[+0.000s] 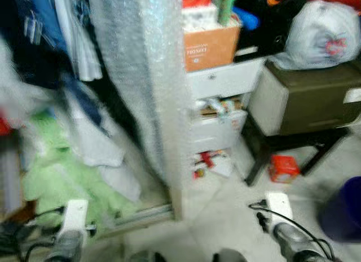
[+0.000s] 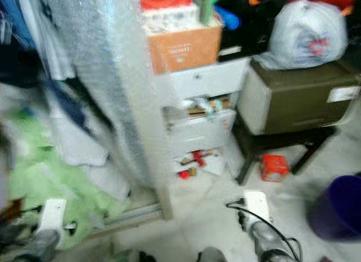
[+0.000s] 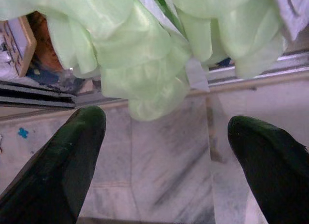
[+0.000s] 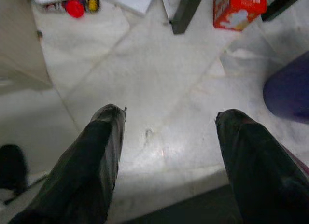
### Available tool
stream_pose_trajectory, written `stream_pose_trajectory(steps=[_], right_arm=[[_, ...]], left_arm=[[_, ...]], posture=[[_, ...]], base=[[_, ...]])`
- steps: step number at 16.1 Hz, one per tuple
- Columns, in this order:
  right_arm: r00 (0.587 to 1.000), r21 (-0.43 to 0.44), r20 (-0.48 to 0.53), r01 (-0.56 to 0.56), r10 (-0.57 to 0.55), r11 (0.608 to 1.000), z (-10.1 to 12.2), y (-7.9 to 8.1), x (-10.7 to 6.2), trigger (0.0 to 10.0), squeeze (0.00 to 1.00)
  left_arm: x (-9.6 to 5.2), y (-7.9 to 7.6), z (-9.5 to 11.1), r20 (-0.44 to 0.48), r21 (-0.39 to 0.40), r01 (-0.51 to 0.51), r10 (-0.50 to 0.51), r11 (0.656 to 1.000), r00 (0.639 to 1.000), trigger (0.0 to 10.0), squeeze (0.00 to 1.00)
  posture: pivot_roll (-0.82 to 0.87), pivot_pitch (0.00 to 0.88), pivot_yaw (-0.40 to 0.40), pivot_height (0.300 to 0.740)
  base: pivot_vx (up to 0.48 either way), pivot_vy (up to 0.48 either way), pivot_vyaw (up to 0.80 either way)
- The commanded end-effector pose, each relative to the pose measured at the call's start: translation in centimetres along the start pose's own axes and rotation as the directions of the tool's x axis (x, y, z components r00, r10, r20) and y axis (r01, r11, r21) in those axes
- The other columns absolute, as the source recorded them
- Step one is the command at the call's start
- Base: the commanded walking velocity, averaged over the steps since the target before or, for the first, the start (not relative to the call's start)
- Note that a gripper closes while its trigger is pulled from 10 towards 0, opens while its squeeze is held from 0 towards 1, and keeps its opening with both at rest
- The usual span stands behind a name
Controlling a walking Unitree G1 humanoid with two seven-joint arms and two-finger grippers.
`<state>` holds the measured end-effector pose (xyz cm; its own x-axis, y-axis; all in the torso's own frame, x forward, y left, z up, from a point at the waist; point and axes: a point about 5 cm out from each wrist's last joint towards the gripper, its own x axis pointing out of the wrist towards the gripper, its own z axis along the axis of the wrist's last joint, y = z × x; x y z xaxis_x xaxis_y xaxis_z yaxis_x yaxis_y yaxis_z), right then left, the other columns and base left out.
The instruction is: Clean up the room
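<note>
Left wrist view gives you the clearest reading: the left gripper (image 3: 166, 137) stands wide open with nothing between its fingers (image 3: 72, 151), poised over bare marble floor (image 3: 159, 171). The green cloth (image 3: 140, 64) lies just beyond the fingertips, on the far side, bunched against a metal door track (image 3: 270, 72); you can see that it is near the gripper but not touching it.

From the head cameras, which are blurred, you find that same green cloth (image 1: 59, 180) heaped on the floor at the near left, just beyond the left wrist, below a pile of hanging clothes (image 1: 62, 42). A tall panel in bubble wrap (image 1: 149, 75) leans upright at centre.

The right gripper (image 4: 169, 120) is likewise spread wide and holds nothing, above open floor. Far of it and to the right lies a small red box (image 4: 239, 9), well apart from the fingers, beside the leg of a dark stand (image 1: 256, 160). A dark blue bin (image 1: 344, 211) sits at the near right. White drawers (image 1: 217, 104) stand behind, with red clutter (image 1: 204, 160) spilled at their foot.
</note>
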<state>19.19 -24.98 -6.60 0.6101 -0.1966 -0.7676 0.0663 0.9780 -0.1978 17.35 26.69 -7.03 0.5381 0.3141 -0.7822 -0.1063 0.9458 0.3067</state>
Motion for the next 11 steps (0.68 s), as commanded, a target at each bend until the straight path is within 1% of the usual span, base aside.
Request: stream_pose_trajectory(steps=[1, 5, 11], right_arm=[[1.000, -0.001, 0.013, -0.019, 0.019, 1.000, 0.43, 0.77, 0.11, 10.0, 0.00], [1.000, -0.008, 0.014, -0.025, 0.025, 1.000, 0.36, 1.07, 0.10, 10.0, 0.00], [1.000, -0.015, 0.016, -0.023, 0.023, 1.000, 0.50, 0.89, 0.12, 10.0, 0.00]], left_arm=[[0.02, 0.66, 0.03, -0.005, 0.014, -0.015, 0.015, 1.000, 1.000, 10.0, 0.00], [0.04, 0.49, 0.11, -0.005, 0.016, -0.012, 0.012, 1.000, 1.000, 10.0, 0.00], [0.01, 0.61, -0.11, -0.011, 0.015, -0.016, 0.016, 1.000, 1.000, 10.0, 0.00]], posture=[[-0.10, 0.000, 0.050, 0.740], [-0.10, 0.000, 0.049, 0.740], [-0.10, 0.000, 0.046, 0.740]], base=[[0.000, 0.439, 0.00], [0.000, 0.437, 0.00], [0.000, 0.438, 0.00]])
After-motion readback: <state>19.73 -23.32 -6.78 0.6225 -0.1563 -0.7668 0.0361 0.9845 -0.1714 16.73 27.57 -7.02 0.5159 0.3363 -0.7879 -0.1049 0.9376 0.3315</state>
